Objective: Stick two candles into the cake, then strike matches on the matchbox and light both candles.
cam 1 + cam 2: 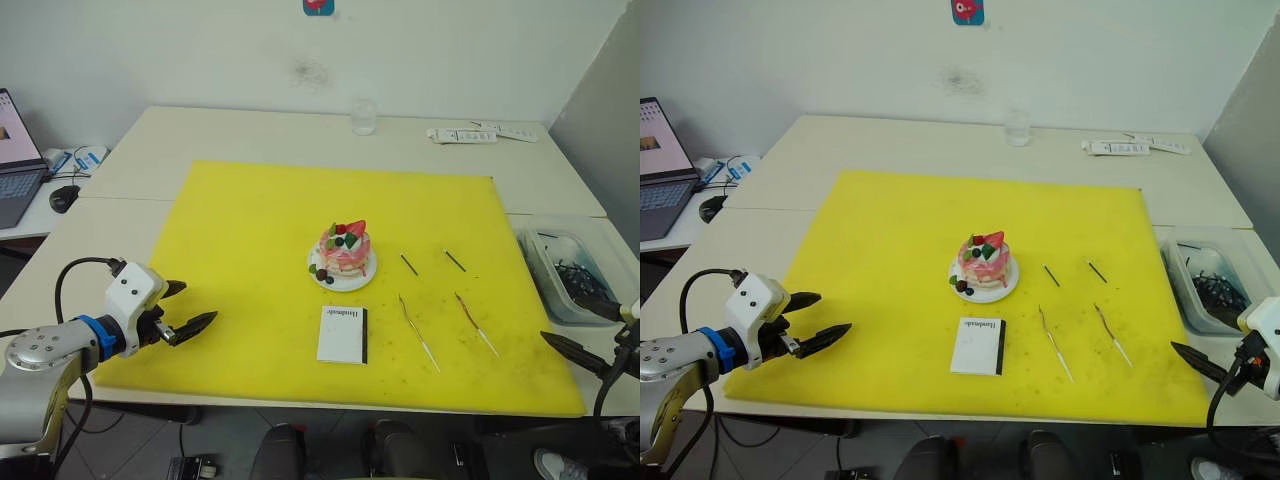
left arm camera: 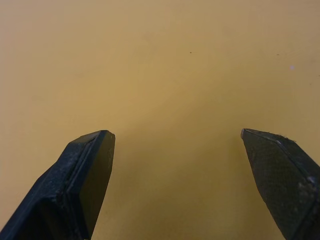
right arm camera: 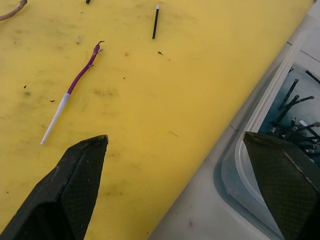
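Where flat, candles [image 1: 418, 331] lengthwise toward cake [image 1: 345, 247]

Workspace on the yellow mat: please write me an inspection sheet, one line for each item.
Surface: yellow rectangular mat on pale tables, with small dark specks near the candles.
Job's things: small round pink cake on a white plate, no candles in it; flat white matchbox in front of it; two long thin reddish candles and two short dark matches lying flat to its right.
Clutter: clear plastic tray of dark sticks off the mat's right edge; clear glass; white remotes.
Grippers: left tool open, empty, over the mat's left edge; right tool open, empty, at the mat's right edge.
Cables: black cable on the left arm.
Surroundings: open laptop and black mouse at far left.
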Action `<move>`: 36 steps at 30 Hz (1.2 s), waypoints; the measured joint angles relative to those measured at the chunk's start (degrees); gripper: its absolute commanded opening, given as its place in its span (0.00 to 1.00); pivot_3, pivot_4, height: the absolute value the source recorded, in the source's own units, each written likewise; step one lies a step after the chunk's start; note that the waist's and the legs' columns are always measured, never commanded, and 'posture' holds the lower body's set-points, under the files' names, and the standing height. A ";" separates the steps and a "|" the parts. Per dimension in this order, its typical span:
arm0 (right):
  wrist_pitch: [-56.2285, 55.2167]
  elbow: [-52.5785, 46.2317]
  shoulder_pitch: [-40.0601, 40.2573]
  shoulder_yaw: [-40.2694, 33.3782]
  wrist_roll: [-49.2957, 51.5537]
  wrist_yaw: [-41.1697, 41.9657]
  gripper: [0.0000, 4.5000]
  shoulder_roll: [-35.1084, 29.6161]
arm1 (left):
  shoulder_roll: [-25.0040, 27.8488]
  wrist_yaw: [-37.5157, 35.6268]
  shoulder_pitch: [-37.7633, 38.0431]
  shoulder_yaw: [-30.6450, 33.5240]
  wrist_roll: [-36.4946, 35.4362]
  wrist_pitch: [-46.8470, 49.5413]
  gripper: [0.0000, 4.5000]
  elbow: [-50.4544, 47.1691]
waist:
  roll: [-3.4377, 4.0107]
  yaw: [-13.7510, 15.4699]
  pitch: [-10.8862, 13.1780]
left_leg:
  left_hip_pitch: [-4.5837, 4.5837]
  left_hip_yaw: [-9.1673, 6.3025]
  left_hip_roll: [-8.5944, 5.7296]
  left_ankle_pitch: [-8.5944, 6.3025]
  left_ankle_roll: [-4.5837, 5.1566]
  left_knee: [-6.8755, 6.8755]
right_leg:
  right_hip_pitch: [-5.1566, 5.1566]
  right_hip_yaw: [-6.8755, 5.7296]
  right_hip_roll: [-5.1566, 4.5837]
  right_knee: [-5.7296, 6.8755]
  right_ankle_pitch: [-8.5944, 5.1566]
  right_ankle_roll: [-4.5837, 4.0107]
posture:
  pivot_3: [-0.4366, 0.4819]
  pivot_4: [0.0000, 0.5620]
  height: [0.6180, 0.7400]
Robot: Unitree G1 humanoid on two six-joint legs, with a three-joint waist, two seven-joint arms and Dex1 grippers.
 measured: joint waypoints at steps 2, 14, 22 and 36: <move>0.01 -0.04 0.05 0.00 0.00 -0.05 1.00 0.01 | -0.10 -0.16 -0.09 -0.15 0.09 -0.58 0.99 0.41 | 0.00 0.00 0.00 | 0.00 0.00 0.00 0.00 0.00 0.00 | 0.00 0.01 0.00 0.00 0.00 0.00 | 0.48 0.27 1.00; 0.19 -2.13 2.47 -0.33 0.60 -0.71 1.00 1.33 | -1.60 -6.99 -1.10 -1.60 1.28 -17.49 0.99 16.06 | 0.22 -0.35 -0.12 | 0.18 0.13 0.05 0.00 0.00 -0.04 | 0.02 0.10 0.02 0.08 -0.01 -0.02 | 0.48 0.27 1.00; 0.39 -2.33 2.79 -1.09 0.71 -0.71 1.00 1.34 | -1.58 -10.24 -2.29 -0.82 -0.73 -19.84 0.99 20.67 | 0.21 -0.38 -0.11 | 0.18 0.17 0.06 0.00 0.00 -0.06 | 0.01 0.13 0.02 0.06 -0.02 -0.03 | 0.48 0.27 1.00; 3.29 -10.49 6.04 -4.20 2.72 -2.70 1.00 4.40 | -1.60 -14.76 2.83 -0.88 -7.13 -13.79 0.99 11.74 | 0.20 -0.23 -0.09 | 0.08 0.16 0.07 -0.04 -0.07 -0.08 | 0.00 0.12 -0.02 0.01 -0.06 0.03 | 0.48 0.27 1.00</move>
